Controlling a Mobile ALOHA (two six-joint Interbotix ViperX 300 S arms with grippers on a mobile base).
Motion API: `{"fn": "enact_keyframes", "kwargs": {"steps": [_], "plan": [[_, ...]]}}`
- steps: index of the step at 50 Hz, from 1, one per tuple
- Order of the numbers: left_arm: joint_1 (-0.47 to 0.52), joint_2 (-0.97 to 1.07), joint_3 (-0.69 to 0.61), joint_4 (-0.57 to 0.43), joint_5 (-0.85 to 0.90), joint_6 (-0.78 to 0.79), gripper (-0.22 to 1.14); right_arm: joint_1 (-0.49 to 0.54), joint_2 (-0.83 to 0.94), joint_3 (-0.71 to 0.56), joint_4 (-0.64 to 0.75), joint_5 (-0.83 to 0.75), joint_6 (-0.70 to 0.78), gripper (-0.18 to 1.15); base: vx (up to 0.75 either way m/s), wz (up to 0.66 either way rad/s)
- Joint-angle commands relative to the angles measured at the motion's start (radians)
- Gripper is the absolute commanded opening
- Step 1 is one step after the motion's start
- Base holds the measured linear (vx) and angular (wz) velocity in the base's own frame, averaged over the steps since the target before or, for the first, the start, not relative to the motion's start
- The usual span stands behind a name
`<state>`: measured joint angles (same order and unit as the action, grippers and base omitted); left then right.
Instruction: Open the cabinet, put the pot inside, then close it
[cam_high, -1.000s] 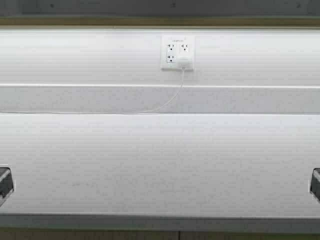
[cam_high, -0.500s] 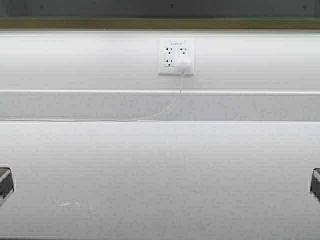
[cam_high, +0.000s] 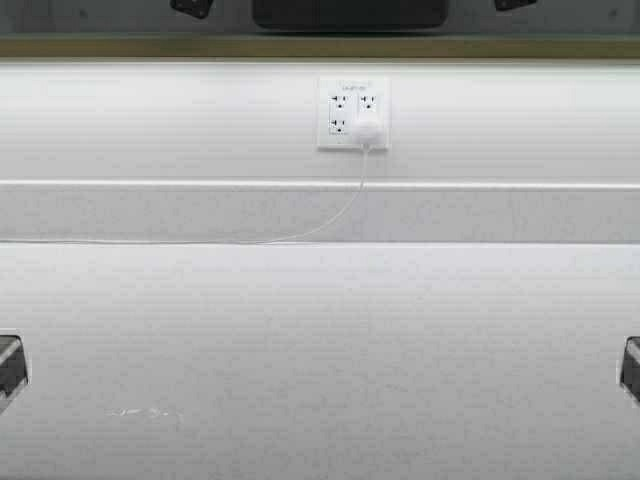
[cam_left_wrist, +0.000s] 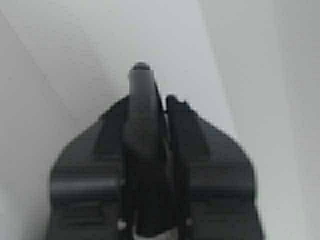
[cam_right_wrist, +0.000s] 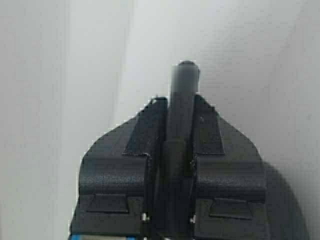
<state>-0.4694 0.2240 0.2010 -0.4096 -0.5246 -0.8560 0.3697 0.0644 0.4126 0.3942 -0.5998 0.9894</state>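
The pot's handles show between my grippers' fingers. Of the cabinet I see no doors or handles; only a tan wood-grain strip (cam_high: 320, 46) runs along the top of the high view, above the white wall. My left gripper (cam_left_wrist: 156, 85) fills its wrist view, fingers closed on a dark handle, over a plain white surface. In the right wrist view my right gripper (cam_right_wrist: 185, 70) is shut the same way on the other handle. In the high view only dark arm parts show, at the left edge (cam_high: 8, 368) and the right edge (cam_high: 632, 368).
A white countertop (cam_high: 320, 350) spreads ahead with a low backsplash (cam_high: 150, 212). A wall outlet (cam_high: 353, 112) holds a white plug, and its thin cord (cam_high: 300, 232) trails left along the counter. A dark rounded shape (cam_high: 348, 12) sits at the very top edge; I cannot tell what it is.
The robot has moved: the scene slid down, the counter's front edge left the high view, and a dark shape has come in at the top edge. The arm parts stay put.
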Motion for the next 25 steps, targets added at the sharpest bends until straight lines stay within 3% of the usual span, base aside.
{"fn": "enact_keyframes", "kwargs": {"steps": [1, 17, 21, 25], "plan": [[-0.087, 0.005, -0.035, 0.021, 0.005, 0.006, 0.03, 0.063, 0.009, -0.044, -0.041, -0.021, 0.057, 0.07, 0.0, 0.0], [-0.087, 0.011, -0.021, 0.02, 0.003, -0.008, 0.03, 0.063, 0.046, -0.032, -0.063, -0.041, 0.137, 0.1, 0.0, 0.0], [-0.087, 0.008, -0.011, 0.012, -0.018, -0.054, 0.04, 0.063, 0.044, -0.031, -0.064, -0.044, 0.143, 0.23, 0.0, 0.0], [-0.087, 0.008, -0.002, 0.005, -0.092, -0.1, 0.11, 0.063, 0.046, -0.034, -0.063, -0.063, 0.146, 0.5, 0.0, 0.0]]}}
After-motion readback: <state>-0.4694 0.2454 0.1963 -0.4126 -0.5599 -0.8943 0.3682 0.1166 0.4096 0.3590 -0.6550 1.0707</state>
